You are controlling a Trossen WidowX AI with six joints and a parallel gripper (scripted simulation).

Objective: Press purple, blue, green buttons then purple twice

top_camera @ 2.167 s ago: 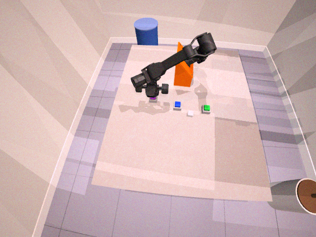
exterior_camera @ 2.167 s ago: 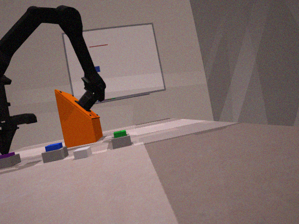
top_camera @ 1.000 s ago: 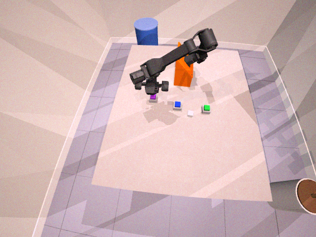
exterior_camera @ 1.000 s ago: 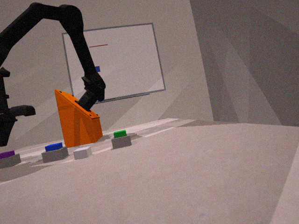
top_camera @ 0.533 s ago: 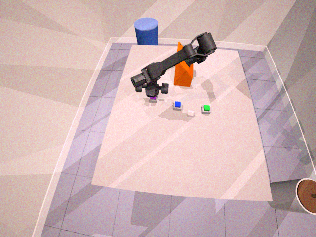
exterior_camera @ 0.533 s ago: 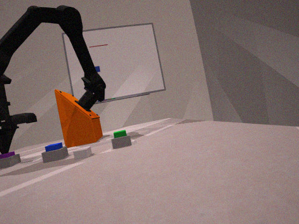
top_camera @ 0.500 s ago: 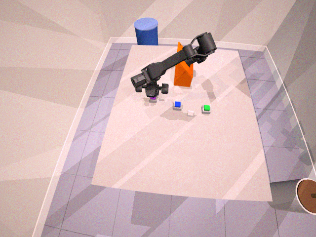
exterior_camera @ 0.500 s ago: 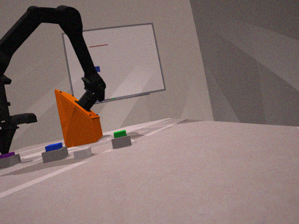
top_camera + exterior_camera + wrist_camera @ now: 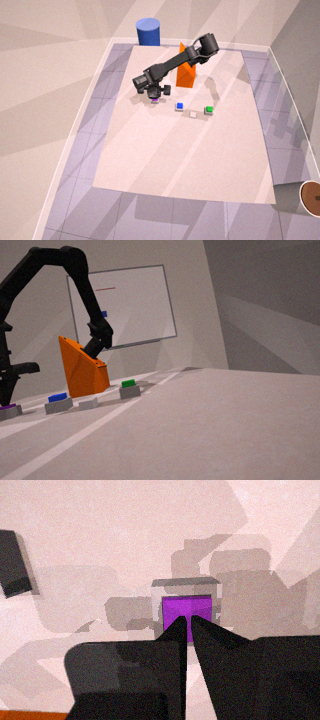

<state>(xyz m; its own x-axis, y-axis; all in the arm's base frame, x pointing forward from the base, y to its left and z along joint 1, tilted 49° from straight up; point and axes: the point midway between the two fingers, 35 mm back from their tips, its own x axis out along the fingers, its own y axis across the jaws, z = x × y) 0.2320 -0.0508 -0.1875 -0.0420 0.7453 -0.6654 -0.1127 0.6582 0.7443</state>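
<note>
the gripper (image 9: 189,621), pinched nearly shut on nothing, sits on the purple button (image 9: 188,611) at the row's left end on the worktop (image 9: 180,155); push straight down, centred, until it bottoms out, then lift.

No readable text — whiteboard (image 9: 121,307) marks only, no letters

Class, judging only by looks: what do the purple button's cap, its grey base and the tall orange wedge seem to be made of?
Purple button cap: probably matte plastic, with flat even colour and no glint.
Grey base: plastic or painted metal, dull and uniform; the look leaves it open.
Tall orange wedge: likely moulded plastic or painted sheet, with crisp facets, a faint sheen and small dark fastener-like dots along its top edge.
</note>
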